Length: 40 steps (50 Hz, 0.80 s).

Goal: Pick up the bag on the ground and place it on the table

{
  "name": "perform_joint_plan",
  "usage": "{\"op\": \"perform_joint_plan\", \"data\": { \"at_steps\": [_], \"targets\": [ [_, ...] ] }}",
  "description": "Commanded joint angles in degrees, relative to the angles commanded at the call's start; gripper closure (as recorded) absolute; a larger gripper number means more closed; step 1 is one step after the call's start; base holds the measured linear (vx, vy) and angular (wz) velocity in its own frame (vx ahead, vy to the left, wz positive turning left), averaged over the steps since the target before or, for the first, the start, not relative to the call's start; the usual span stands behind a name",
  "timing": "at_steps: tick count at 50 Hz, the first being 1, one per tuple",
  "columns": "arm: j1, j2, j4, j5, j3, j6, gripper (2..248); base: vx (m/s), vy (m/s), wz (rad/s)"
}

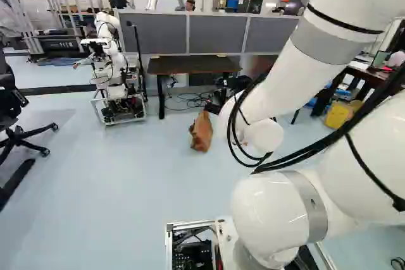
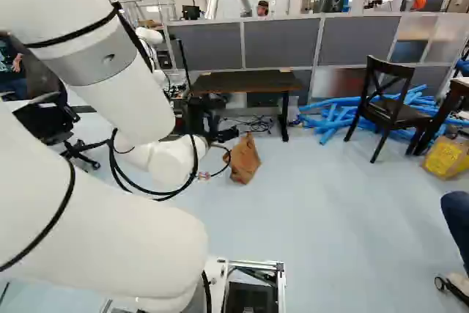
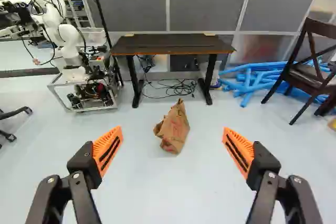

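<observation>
The black gripper (image 2: 211, 124) shows partly past the white wrist in the right base view, its fingertips not discernible there. In the wrist view the gripper (image 3: 172, 134) is open, its orange-padded fingers wide apart with nothing held. A crumpled brown paper bag (image 3: 174, 128) stands on the floor some way ahead, roughly in line with the gap between the fingers and touching neither. The same bag (image 1: 201, 132) appears left of the arm in the left base view. Behind it is a dark-topped table (image 3: 168, 44) with black legs.
Another robot (image 3: 68, 51) on a wheeled frame stands left of the table. Cables (image 3: 173, 87) lie beneath the table. Blue tubes (image 2: 333, 119) and a dark wooden chair (image 2: 388, 108) are to its right. Grey partitions (image 1: 215, 33) rise behind. An office chair (image 1: 19, 134) is far left.
</observation>
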Motion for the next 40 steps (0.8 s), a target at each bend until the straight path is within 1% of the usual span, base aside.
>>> {"op": "perform_joint_plan", "data": {
  "at_steps": [21, 40],
  "targets": [
    [0.0, 0.0, 0.0, 0.0, 0.0, 0.0, 3, 0.038, 0.0, -0.003],
    [0.0, 0.0, 0.0, 0.0, 0.0, 0.0, 3, 0.106, 0.001, -0.01]
  ]
}}
